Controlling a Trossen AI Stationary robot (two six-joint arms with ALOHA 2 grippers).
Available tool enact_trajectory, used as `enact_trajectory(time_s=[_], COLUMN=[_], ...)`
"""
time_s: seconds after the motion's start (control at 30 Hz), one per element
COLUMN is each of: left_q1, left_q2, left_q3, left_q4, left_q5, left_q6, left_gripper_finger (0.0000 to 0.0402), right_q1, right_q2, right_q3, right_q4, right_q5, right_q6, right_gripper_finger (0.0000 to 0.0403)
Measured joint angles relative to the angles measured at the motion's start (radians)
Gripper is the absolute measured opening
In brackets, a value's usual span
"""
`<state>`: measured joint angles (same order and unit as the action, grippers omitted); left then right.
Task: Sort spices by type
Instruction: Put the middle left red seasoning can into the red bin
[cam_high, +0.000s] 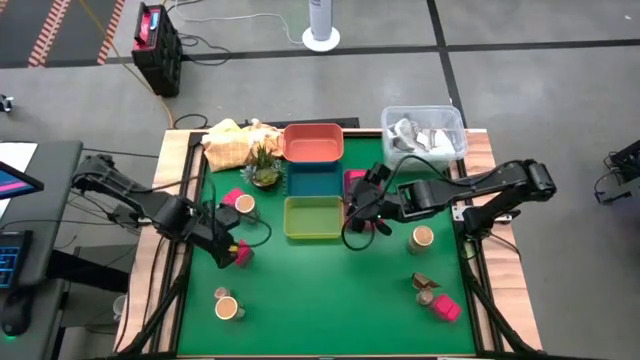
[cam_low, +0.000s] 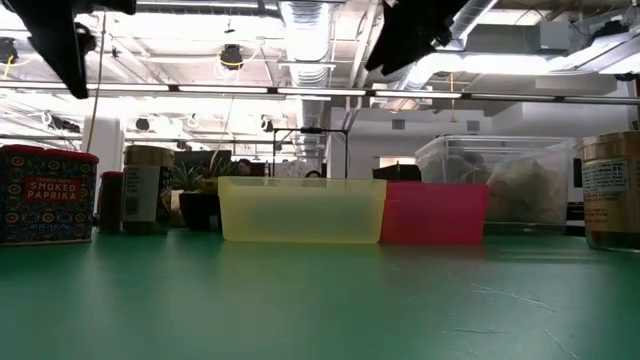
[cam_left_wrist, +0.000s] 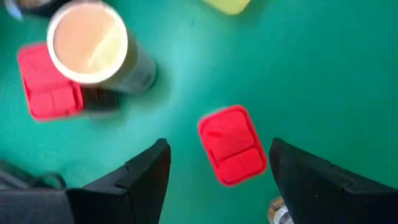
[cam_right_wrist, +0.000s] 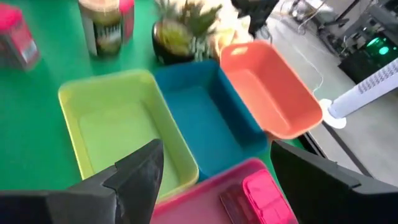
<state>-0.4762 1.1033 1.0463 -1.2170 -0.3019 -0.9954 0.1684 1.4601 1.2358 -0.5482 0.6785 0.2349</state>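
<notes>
1. Hovering over the left part of the green table mat (cam_high: 330, 290), the left gripper (cam_high: 232, 250) has its two dark fingers (cam_left_wrist: 140, 177) spread apart, with a magenta square spice tin (cam_left_wrist: 232, 145) lying on the mat between them, not touched by either finger.
2. Beyond that tin stand a round tan spice jar with a pale lid (cam_left_wrist: 90, 46) and, just beside it, a second magenta tin (cam_left_wrist: 46, 87).
3. The right gripper (cam_high: 362, 222) hangs above the magenta rectangular plastic tray (cam_right_wrist: 211, 202) near the table's middle; its fingers stand wide apart and hold nothing.
4. Inside that magenta tray lies a magenta spice tin (cam_right_wrist: 261, 193) with a dark item next to it.
5. The yellow-green rectangular tray (cam_high: 313, 218), the blue tray (cam_high: 315, 182) and the salmon tray (cam_high: 314, 142) sit in a row, each touching the next.
6. A small green potted plant (cam_high: 264, 168) stands left of the blue tray.
7. More spices lie apart: a tan jar (cam_high: 229, 307) at the front left, another tan jar (cam_high: 422, 237) right of centre, and a magenta tin (cam_high: 446, 308) at the front right with small brown lumps (cam_high: 424, 283) near it.
8. A clear plastic bin (cam_high: 424, 134) sits at the far right corner.
</notes>
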Motion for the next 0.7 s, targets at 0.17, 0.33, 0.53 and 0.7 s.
enact_trajectory(time_s=[0.17, 0.33, 0.53, 0.7], left_q1=[-0.021, -0.02, -0.017, -0.017], left_q2=[0.067, 0.119, 0.183, 0.231], left_q3=[-0.004, -0.004, -0.005, -0.005], left_q4=[-0.004, -0.005, -0.007, 0.009], left_q5=[0.019, 0.045, 0.035, 0.035], left_q6=[-0.081, -0.13, -0.179, -0.207], left_gripper_finger=[0.0259, 0.0283, 0.0327, 0.0354], right_q1=[0.046, 0.102, 0.134, 0.139], right_q2=[0.0, 0.0, 0.001, 0.001], right_q3=[0.0, -0.013, -0.048, -0.048], right_q4=[0.072, 0.115, 0.171, 0.168], right_q5=[0.042, 0.114, 0.136, 0.136], right_q6=[-0.027, -0.032, -0.083, -0.084], right_gripper_finger=[0.0329, 0.0329, 0.0329, 0.0329])
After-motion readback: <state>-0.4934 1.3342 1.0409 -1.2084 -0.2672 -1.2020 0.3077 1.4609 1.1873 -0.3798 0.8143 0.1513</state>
